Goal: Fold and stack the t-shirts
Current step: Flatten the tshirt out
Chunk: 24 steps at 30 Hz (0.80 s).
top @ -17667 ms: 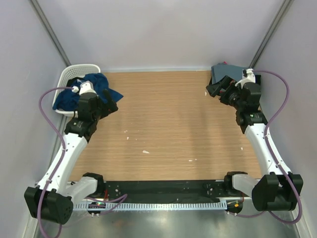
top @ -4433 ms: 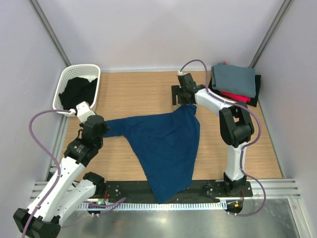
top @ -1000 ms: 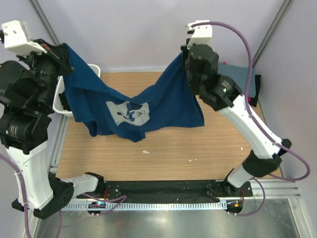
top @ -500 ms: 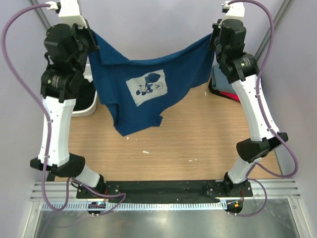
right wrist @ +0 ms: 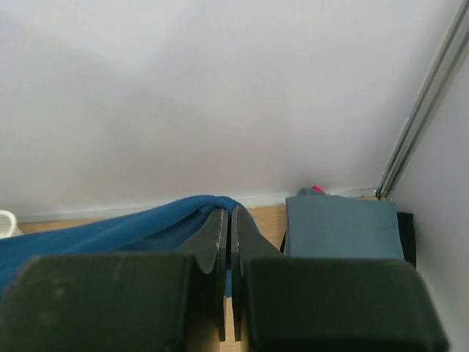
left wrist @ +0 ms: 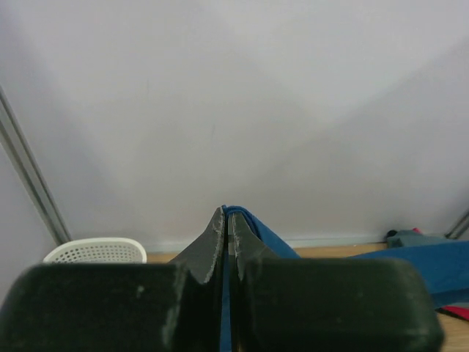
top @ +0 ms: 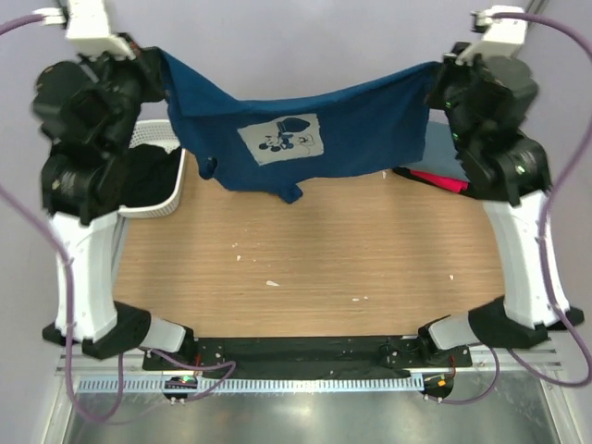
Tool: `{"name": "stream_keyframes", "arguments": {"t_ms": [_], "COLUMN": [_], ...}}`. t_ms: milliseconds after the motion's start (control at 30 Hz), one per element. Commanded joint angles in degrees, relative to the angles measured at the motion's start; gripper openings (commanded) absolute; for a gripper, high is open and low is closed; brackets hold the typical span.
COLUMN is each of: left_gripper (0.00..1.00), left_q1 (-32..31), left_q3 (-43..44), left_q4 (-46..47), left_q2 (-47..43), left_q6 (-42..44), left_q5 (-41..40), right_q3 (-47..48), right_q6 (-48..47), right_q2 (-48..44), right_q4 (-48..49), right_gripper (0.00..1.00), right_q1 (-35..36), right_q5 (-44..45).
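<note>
The navy blue t-shirt hangs stretched in the air above the back of the table, its pale Mickey Mouse print facing the top camera. My left gripper is shut on its left top corner, and blue cloth shows between and over the fingertips of that gripper. My right gripper is shut on the other corner, where the shirt drapes over the gripper's tips. Folded t-shirts are stacked at the back right: grey on top, with red and black edges under it.
A white basket with dark cloth inside stands at the back left, below the left arm. The wooden table carries a few small white specks. Grey walls close in on three sides.
Both arms have risen and spread apart over the last second. The navy t-shirt went from sagging between them to hanging nearly taut, and its hem has lifted off the table.
</note>
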Motion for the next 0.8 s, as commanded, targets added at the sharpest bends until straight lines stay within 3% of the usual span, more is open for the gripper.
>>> {"name": "stream_keyframes", "arguments": {"t_ms": [0, 400, 600, 767], "left_gripper": [0.00, 0.00, 0.00, 0.00], "left_q1": [0.4, 0.3, 0.4, 0.4], "left_q3": [0.1, 8.5, 9.6, 4.6], "left_q4": [2.1, -7.2, -6.7, -7.4], "left_q2": [-10.3, -23.2, -26.1, -24.9], "left_q6": [-2.8, -5.3, -5.4, -3.0], "left_q5": [4.2, 7.9, 7.8, 5.0], "right_q3": [-0.5, 11.3, 8.2, 4.2], "right_q6": [-0.7, 1.9, 0.9, 0.1], "right_q2": [-10.1, -19.6, -22.7, -21.8], "right_q4": [2.4, -10.0, -9.1, -9.5], "right_gripper": [0.01, 0.01, 0.01, 0.01], "right_q1": [0.1, 0.0, -0.6, -0.7], "right_q5": [-1.0, -11.3, -10.8, -2.6]}}
